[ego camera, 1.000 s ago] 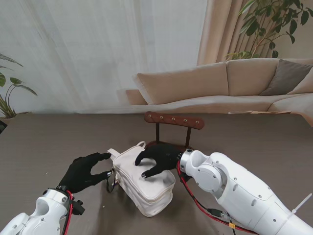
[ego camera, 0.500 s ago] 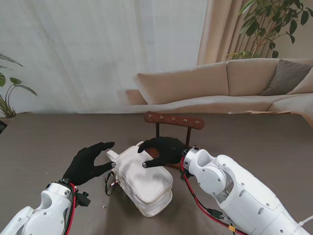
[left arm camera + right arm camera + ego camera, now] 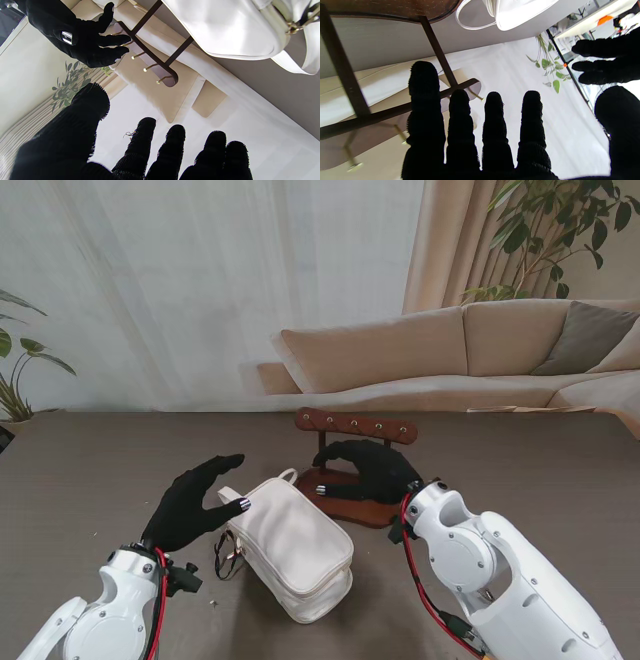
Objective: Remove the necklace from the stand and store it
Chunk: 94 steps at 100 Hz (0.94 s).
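Hands spread, holding nothing: our right hand (image 3: 365, 471) hovered before the stand (image 3: 356, 425), left hand (image 3: 190, 502) beside the bag (image 3: 295, 545). Necklace unseen; we judged it stored, retreat next.

A printed backdrop of a home living room hangs beyond the brown surface: a beige sofa (image 3: 470, 350) with cushions stands in it, sheer white curtains (image 3: 200, 290) cover the window, and leafy houseplants (image 3: 545, 225) flank both sides.
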Tool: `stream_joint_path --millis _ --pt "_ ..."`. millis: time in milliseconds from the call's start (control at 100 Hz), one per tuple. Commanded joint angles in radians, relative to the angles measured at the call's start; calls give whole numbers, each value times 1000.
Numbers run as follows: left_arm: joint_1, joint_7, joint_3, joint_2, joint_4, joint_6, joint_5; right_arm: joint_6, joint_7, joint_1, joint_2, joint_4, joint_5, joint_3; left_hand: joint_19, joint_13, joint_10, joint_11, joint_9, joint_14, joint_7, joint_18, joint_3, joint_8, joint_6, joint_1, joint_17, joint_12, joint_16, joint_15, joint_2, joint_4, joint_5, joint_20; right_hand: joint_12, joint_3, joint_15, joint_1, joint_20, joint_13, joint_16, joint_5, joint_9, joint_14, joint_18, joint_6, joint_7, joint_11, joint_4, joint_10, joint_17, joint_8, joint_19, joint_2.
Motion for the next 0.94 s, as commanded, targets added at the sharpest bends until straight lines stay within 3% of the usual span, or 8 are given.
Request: stream_joint_path --millis 0,390,570,930 --pt "8 -27 2 -7 -2 -8 -11 -10 -6 -40 3 -12 5 18 -38 -31 -13 -12 -26 11 -15 -23 -17 -4 3 -17 -10 -12 -14 -20 30 44 -26 10 15 29 1 0 15 15 13 19 27 2 27 -2 3 1 10 6 -572 7 -3 -25" --pt "15 -1 23 -14 26 -41 -50 -101 -157 -223 -23 4 66 183 -40 -30 -13 -9 -16 12 -7 -27 -21 4 11 -10 -11 -12 -37 -15 30 46 -10 10 69 60 31 51 43 43 52 78 55 7 43 5 19 30 18 14 -564 53 9 -79" --pt "11 5 31 -16 41 -46 -60 -121 -206 -247 -33 33 79 208 -41 -29 -12 -9 -13 14 -7 -28 -23 6 14 -6 -13 -12 -44 -14 28 46 -6 10 73 54 22 57 49 45 55 91 67 12 50 8 -5 14 17 17 -562 57 0 -85" --pt "4 -17 34 -11 54 -51 -61 -121 -205 -248 -35 48 96 231 -41 -31 -13 -9 -16 12 -8 -34 -25 8 12 -3 -16 -12 -49 -12 34 47 -7 11 75 47 4 58 54 30 52 83 57 9 46 10 -21 1 16 14 -576 64 -20 -73"
